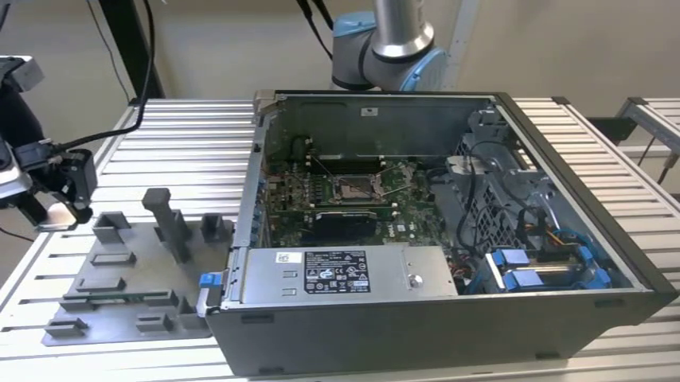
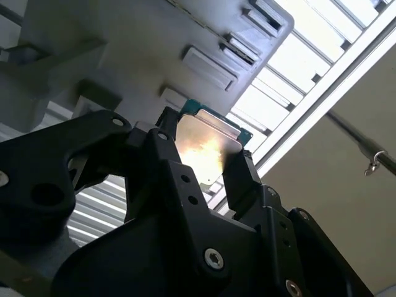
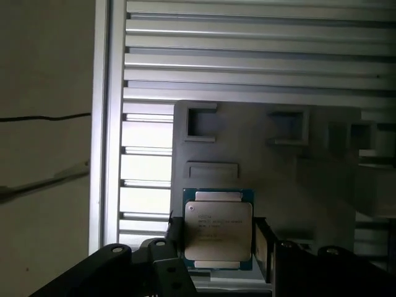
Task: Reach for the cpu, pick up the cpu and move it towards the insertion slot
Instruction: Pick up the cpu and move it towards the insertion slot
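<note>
My gripper hangs at the exterior view's left, over the far corner of the grey fixture tray. It is shut on the cpu, a flat silvery square with a green rim, which both wrist views show clamped by its edges between the two black fingers. The cpu is lifted clear of the tray. The insertion slot, a silver-framed square socket on the green board, lies inside the open computer case, well off toward the exterior view's right of the gripper.
The tray carries upright grey blocks between the gripper and the case wall. The ribbed metal table ends close beside the gripper. The arm's base stands behind the case.
</note>
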Controlling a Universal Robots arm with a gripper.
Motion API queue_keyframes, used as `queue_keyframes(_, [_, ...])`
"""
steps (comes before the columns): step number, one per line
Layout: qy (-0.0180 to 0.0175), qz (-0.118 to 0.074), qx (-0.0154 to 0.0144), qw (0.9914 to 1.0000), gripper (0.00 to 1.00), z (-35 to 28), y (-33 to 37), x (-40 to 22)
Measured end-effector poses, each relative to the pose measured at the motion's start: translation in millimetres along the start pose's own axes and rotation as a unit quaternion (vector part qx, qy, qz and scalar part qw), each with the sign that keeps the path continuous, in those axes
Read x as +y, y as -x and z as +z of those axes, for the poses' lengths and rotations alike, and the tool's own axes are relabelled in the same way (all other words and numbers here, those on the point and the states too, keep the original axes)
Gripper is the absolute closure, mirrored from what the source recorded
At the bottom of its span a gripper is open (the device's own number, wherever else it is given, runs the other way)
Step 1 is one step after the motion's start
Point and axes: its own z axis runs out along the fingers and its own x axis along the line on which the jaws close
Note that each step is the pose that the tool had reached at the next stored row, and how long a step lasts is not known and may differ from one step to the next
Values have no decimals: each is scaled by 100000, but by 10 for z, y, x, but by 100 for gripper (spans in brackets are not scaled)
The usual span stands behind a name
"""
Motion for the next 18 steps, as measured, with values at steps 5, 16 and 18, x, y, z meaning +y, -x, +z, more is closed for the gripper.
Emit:
queue_keyframes(5, [2, -2, -11, 100000, 100, -112, 0, 4])
queue_keyframes(16, [3, -5, -86, 100000, 100, -356, 0, 14])
queue_keyframes(18, [0, -7, -118, 100000, 100, -411, 0, 16])
